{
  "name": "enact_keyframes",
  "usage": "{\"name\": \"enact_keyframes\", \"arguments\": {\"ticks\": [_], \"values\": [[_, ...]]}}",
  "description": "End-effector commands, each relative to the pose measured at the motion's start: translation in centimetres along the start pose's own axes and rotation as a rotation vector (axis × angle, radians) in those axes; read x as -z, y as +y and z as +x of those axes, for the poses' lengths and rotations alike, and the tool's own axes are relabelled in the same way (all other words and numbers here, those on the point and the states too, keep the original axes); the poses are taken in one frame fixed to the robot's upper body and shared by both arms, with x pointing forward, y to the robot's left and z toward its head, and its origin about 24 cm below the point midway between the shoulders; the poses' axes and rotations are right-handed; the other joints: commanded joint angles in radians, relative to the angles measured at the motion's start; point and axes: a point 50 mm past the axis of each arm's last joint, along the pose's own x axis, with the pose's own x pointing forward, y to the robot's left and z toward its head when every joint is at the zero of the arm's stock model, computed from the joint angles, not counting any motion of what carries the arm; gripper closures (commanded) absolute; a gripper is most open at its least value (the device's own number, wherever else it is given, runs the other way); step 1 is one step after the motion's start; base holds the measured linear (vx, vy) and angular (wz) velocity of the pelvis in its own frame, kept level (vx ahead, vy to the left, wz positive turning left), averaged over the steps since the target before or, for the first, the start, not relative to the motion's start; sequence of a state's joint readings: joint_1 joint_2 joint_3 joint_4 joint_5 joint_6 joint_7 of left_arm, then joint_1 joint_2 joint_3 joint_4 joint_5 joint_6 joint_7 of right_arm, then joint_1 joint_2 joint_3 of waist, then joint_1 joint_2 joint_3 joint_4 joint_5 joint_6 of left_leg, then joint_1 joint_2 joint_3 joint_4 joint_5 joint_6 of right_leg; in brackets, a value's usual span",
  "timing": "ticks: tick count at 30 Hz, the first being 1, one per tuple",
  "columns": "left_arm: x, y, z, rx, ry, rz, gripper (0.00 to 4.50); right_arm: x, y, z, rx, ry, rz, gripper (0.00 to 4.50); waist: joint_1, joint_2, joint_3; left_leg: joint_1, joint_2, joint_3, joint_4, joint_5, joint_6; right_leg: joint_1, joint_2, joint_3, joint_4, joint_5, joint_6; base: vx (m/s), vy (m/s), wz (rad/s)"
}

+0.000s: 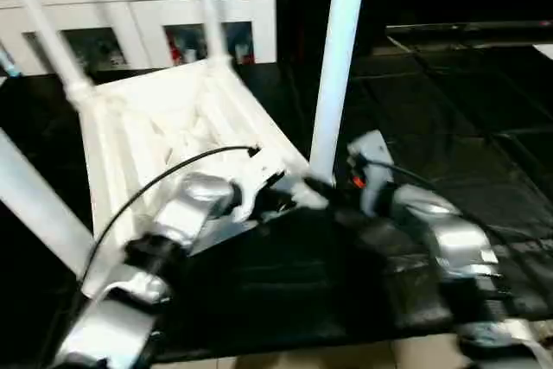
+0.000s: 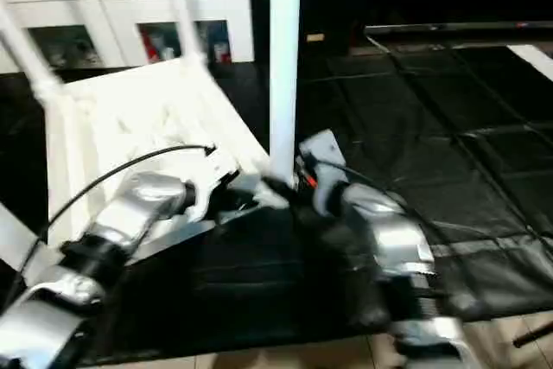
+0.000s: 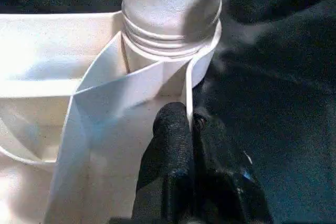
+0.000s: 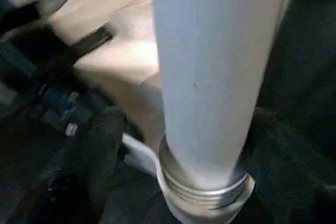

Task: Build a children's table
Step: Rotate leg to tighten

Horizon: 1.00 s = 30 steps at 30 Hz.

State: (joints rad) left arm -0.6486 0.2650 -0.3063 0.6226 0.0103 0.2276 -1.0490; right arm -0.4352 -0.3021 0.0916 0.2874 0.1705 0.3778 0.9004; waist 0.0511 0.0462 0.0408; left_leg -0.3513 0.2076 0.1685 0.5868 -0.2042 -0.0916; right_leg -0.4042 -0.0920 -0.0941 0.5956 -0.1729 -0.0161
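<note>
The white table top (image 1: pixel 173 118) lies upside down on a black mat, ribbed underside up, with several white legs standing in its corner sockets. The nearest leg (image 1: pixel 339 66) rises from the near right corner. In the left wrist view my left gripper (image 3: pixel 190 124) is shut on the thin rim wall just beside that corner socket (image 3: pixel 170 30); from the head it sits at the same corner (image 1: pixel 289 198). My right gripper (image 1: pixel 333 183) is at the foot of that leg, on its right side. The right wrist view looks straight at the leg (image 4: pixel 210 77) and its ringed base (image 4: pixel 205 192).
A white cabinet (image 1: pixel 138 6) with glass doors stands behind the table top. The black mat (image 1: pixel 449 110) stretches to the right, and light floor (image 1: pixel 346 356) shows at its near edge. A black cable (image 1: pixel 147 187) arcs over my left forearm.
</note>
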Motion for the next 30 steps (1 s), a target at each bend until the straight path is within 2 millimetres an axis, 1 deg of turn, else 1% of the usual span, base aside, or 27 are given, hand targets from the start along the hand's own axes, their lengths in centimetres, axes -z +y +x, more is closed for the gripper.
{"name": "enact_keyframes", "arguments": {"ticks": [1, 2, 3, 4, 5, 6, 7, 8, 9, 13, 16, 17, 18, 19, 22, 23, 24, 26, 27, 30], "values": [[-1.5, -1.2, 0.3, 0.157, -0.048, 0.115, 4.5, -0.3, 0.5, -0.5, -0.142, 0.006, -0.04, 0.41, 0.005, -0.002, -0.064, -0.003, 0.016, 0.003, -0.059, -0.143, 0.087, 0.069, -0.048, 0.045, -0.062, -0.127, -0.249, 0.0, 0.0, 0.0], [-1.5, -1.2, 0.3, 0.157, -0.048, 0.115, 4.5, -0.3, 0.5, -0.5, -0.142, 0.006, -0.04, 0.41, 0.01, -0.002, -0.064, -0.002, 0.017, 0.004, -0.058, -0.141, 0.087, 0.069, -0.048, 0.046, -0.062, -0.129, -0.25, 0.0, 0.0, 0.0], [-1.3, -1.5, 0.2, 0.203, -0.037, 0.13, 4.5, -0.4, 0.4, -1.2, -0.192, 0.02, -0.05, 0.41, 0.019, -0.001, -0.066, 0.004, 0.021, 0.006, -0.057, -0.134, 0.091, 0.065, -0.048, 0.047, -0.058, -0.114, -0.258, 0.0, 0.0, 0.0], [-1.2, -1.7, 0.1, 0.233, -0.028, 0.141, 4.5, -0.5, 0.3, -1.6, -0.227, 0.03, -0.055, 0.41, 0.022, 0.001, -0.066, 0.004, 0.022, 0.006, -0.056, -0.127, 0.093, 0.063, -0.047, 0.048, -0.056, -0.101, -0.263, 0.0, 0.0, 0.0], [-1.1, -1.9, 0.0, 0.256, -0.02, 0.151, 4.5, -0.5, 0.3, -2.0, -0.259, 0.04, -0.059, 0.41, 0.029, 0.001, -0.065, 0.001, 0.022, 0.007, -0.055, -0.12, 0.096, 0.063, -0.046, 0.047, -0.053, -0.087, -0.266, 0.0, 0.0, 0.0], [-0.8, -2.2, -0.1, 0.302, 0.007, 0.178, 4.5, -0.5, 0.3, -2.6, -0.324, 0.065, -0.067, 0.41, 0.037, -0.003, -0.067, 0.002, 0.023, 0.006, -0.055, -0.123, 0.098, 0.064, -0.048, 0.047, -0.052, -0.084, -0.268, 0.0, 0.0, 0.0], [-0.8, -2.2, -0.1, 0.302, 0.007, 0.178, 4.5, -0.5, 0.3, -2.6, -0.324, 0.065, -0.067, 0.41, 0.041, -0.002, -0.067, 0.003, 0.024, 0.006, -0.055, -0.124, 0.099, 0.064, -0.048, 0.047, -0.051, -0.084, -0.269, 0.0, 0.0, 0.0], [-0.6, -2.3, -0.2, 0.327, 0.021, 0.194, 4.5, -0.5, 0.3, -2.9, -0.359, 0.079, -0.071, 0.41, 0.042, -0.001, -0.066, 0.001, 0.024, 0.006, -0.055, -0.12, 0.099, 0.064, -0.048, 0.047, -0.05, -0.081, -0.268, 0.0, 0.0, 0.0], [-0.5, -2.4, -0.3, 0.357, 0.031, 0.208, 4.5, -0.5, 0.3, -3.1, -0.398, 0.091, -0.07, 0.41, 0.046, -0.003, -0.065, -0.001, 0.023, 0.006, -0.055, -0.122, 0.098, 0.065, -0.05, 0.047, -0.052, -0.094, -0.263, 0.0, 0.0, 0.0], [-0.5, -2.4, -0.3, 0.357, 0.031, 0.208, 4.5, -0.5, 0.3, -3.1, -0.398, 0.091, -0.07, 0.41, 0.049, -0.005, -0.065, -0.001, 0.022, 0.005, -0.056, -0.124, 0.085, 0.065, -0.052, 0.047, -0.055, -0.13, -0.251, 0.0, 0.0, 0.0], [-0.5, -2.4, -0.3, 0.357, 0.031, 0.208, 4.5, -0.5, 0.3, -3.1, -0.398, 0.091, -0.07, 0.41, 0.052, -0.005, -0.066, 0.0, 0.021, 0.005, -0.055, -0.117, 0.078, 0.064, -0.05, 0.047, -0.055, -0.139, -0.244, 0.0, 0.0, 0.0], [-0.4, -2.6, -0.4, 0.378, 0.038, 0.217, 4.5, -0.4, 0.4, -3.3, -0.424, 0.099, -0.07, 0.41, 0.052, -0.006, -0.067, -0.001, 0.021, 0.005, -0.055, -0.113, 0.078, 0.065, -0.05, 0.047, -0.054, -0.134, -0.244, 0.0, 0.0, 0.0], [-0.2, -2.9, -0.7, 0.428, 0.064, 0.248, 4.5, -0.4, 0.7, -3.3, -0.481, 0.099, -0.072, 0.41, 0.053, -0.009, -0.067, -0.002, 0.021, 0.005, -0.055, -0.114, 0.08, 0.065, -0.05, 0.046, -0.055, -0.135, -0.243, 0.0, 0.0, 0.0], [0.0, -3.1, -0.9, 0.462, 0.082, 0.27, 4.5, -0.4, 1.0, -3.2, -0.524, 0.1, -0.073, 0.7, 0.053, -0.007, -0.068, -0.004, 0.022, 0.003, -0.056, -0.112, 0.086, 0.067, -0.051, 0.046, -0.052, -0.131, -0.243, 0.0, 0.0, 0.0], [0.1, -3.4, -1.1, 0.498, 0.1, 0.293, 4.5, -0.2, 1.4, -3.1, -0.59, 0.109, -0.076, 0.79, 0.054, -0.005, -0.067, -0.002, 0.024, 0.005, -0.055, -0.114, 0.094, 0.063, -0.05, 0.045, -0.052, -0.126, -0.249, 0.0, 0.0, 0.0], [0.1, -3.4, -1.1, 0.498, 0.1, 0.293, 4.5, -0.2, 1.4, -3.1, -0.592, 0.109, -0.076, 0.84, 0.055, -0.005, -0.067, 0.0, 0.024, 0.005, -0.055, -0.113, 0.093, 0.061, -0.049, 0.046, -0.053, -0.126, -0.251, 0.0, 0.0, 0.0], [0.1, -3.4, -1.1, 0.5, 0.099, 0.295, 4.5, -0.2, 1.5, -3.1, -0.607, 0.113, -0.076, 0.98, 0.056, -0.007, -0.066, 0.0, 0.024, 0.005, -0.055, -0.115, 0.091, 0.061, -0.049, 0.046, -0.053, -0.129, -0.251, 0.0, 0.0, 0.0], [0.1, -3.3, -1.1, 0.5, 0.099, 0.298, 4.5, -0.2, 1.6, -3.2, -0.627, 0.122, -0.075, 1.21, 0.057, -0.005, -0.066, 0.001, 0.025, 0.004, -0.056, -0.124, 0.084, 0.061, -0.05, 0.046, -0.053, -0.139, -0.251, 0.0, 0.0, 0.0], [0.1, -3.3, -1.2, 0.499, 0.098, 0.3, 4.5, -0.2, 1.6, -3.2, -0.635, 0.126, -0.075, 1.27, 0.056, -0.006, -0.065, 0.0, 0.024, 0.004, -0.057, -0.136, 0.078, 0.062, -0.05, 0.047, -0.054, -0.152, -0.247, 0.0, 0.0, 0.0], [0.1, -3.3, -1.2, 0.498, 0.099, 0.302, 4.5, -0.2, 1.6, -3.3, -0.641, 0.127, -0.073, 1.56, 0.057, -0.008, -0.065, -0.001, 0.022, 0.005, -0.056, -0.135, 0.074, 0.063, -0.051, 0.047, -0.056, -0.172, -0.237, 0.0, 0.0, 0.0]]}}
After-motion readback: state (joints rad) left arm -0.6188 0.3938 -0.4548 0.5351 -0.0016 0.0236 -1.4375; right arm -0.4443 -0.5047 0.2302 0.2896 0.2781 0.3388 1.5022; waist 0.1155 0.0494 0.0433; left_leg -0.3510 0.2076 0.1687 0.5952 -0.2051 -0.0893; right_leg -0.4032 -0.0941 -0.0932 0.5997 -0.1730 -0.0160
